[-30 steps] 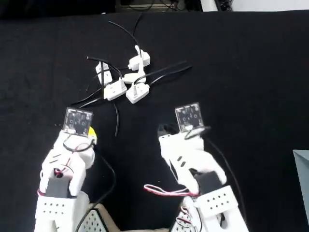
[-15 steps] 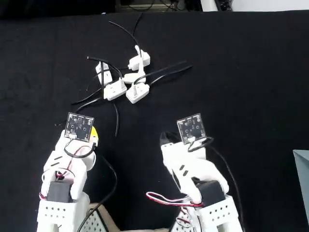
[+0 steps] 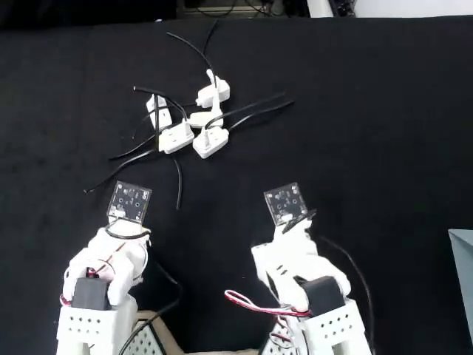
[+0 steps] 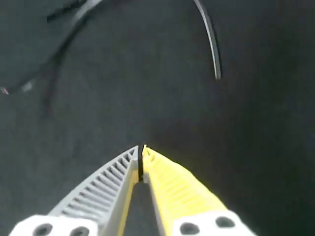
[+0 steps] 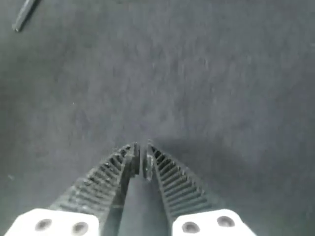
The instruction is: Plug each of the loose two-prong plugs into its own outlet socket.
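Several small white plugs and outlet sockets [image 3: 190, 118] lie bunched on the black cloth at the far left-centre, their thin black cables [image 3: 251, 111] crossing and trailing outwards. Two square sockets [image 3: 209, 141] sit at the near side of the bunch. My left arm [image 3: 111, 259] and right arm [image 3: 295, 259] are low at the near edge, well short of the bunch. The left gripper [image 4: 141, 160] has its grey and yellow fingers shut on nothing above bare cloth, with a loose cable end [image 4: 210, 44] ahead. The right gripper [image 5: 142, 160] is shut and empty too.
A grey-blue object [image 3: 463, 259] pokes in at the right edge. The arms' white bases [image 3: 89, 325] stand at the near edge. One black cable end [image 5: 23, 14] lies far ahead of the right gripper. Black cloth [image 3: 384, 126] covers the table.
Both arms have drawn back toward the near edge, away from the bunch of plugs. The plugs and cables have not moved.
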